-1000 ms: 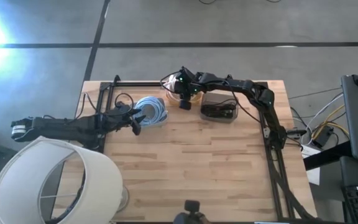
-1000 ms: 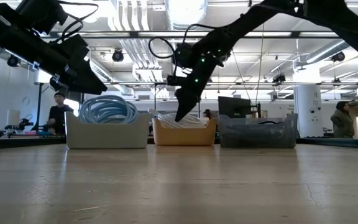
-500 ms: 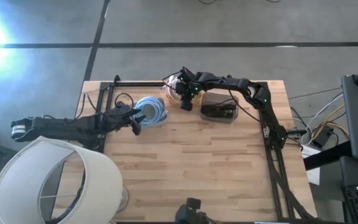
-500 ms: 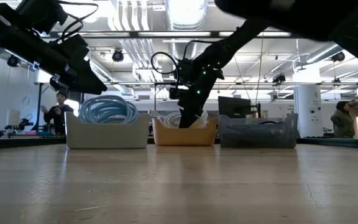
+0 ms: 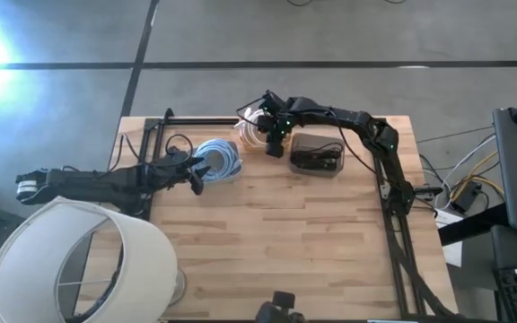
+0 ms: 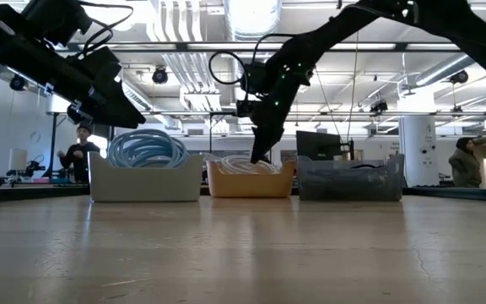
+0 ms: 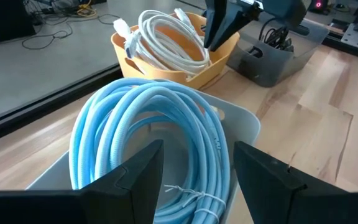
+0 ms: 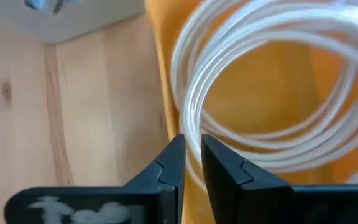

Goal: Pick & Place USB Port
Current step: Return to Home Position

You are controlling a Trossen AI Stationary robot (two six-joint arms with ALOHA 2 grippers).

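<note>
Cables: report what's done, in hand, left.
Done: light blue cable coiled in the gray bin, white cable in the yellow bin. In hand: nothing; the right gripper, shut and empty, hangs above the yellow bin, the left gripper open over the gray bin. Left: seemingly the black cables in the dark gray bin.

Three bins are set along the far edge of the wooden table [image 5: 276, 233]: pale gray bin [image 6: 146, 184], yellow bin [image 6: 250, 183], dark gray bin [image 6: 350, 181].

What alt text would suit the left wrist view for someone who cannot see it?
A coil of light blue cable fills a pale gray bin, between the open fingers of the left end effector. Behind it, a yellow bin holds coiled white cable, with the right end effector above.
</note>
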